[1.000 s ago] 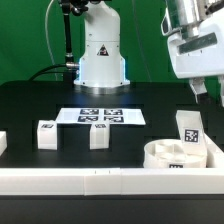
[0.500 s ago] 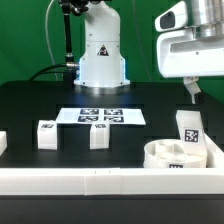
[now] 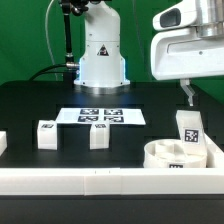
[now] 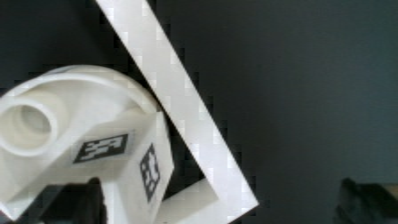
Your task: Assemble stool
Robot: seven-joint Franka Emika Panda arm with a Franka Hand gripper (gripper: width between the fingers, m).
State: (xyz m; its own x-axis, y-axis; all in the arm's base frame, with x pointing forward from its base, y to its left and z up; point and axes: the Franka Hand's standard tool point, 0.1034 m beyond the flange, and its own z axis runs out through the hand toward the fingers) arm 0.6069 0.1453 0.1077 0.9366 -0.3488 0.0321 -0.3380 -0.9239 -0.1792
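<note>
The gripper (image 3: 187,95), open and empty, hovers above the round seat (image 3: 170,154) in the near right corner against the border rail (image 3: 100,179), and should descend squarely over the upright leg (image 3: 188,128) standing in it before closing.

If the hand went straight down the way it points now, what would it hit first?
Most likely the upright leg standing in the seat, which sits almost directly under the open hand. Depth is uncertain from the exterior view.

Arm base (image 3: 112,68) is seen as white & rounded, w/ a black triangle label (image 3: 101,53); wrist block (image 3: 190,48) is cased in white, boxy; fingers (image 3: 186,92) are shown dark.
</note>
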